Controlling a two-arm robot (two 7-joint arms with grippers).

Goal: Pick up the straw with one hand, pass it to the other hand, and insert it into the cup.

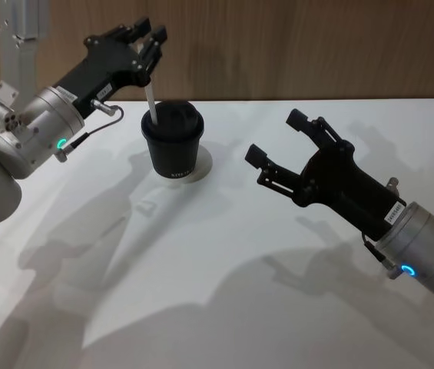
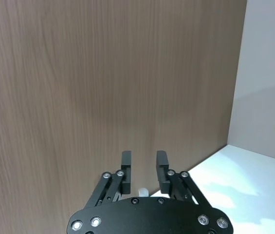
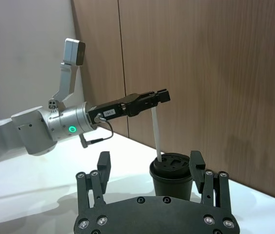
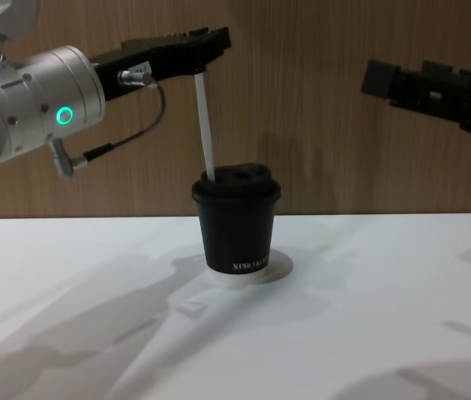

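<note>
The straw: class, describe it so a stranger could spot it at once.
On the white table stands a black lidded cup. Rising from its lid, tilted toward the left hand open around its top, is the straw. It is the one thin white stick among black things.

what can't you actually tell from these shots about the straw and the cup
- How deep the straw goes: the cup and its lid hide its lower end, in head, chest and right wrist views.
- The cup's lettering: too small.
- The right end effector stands open, apart.
</note>
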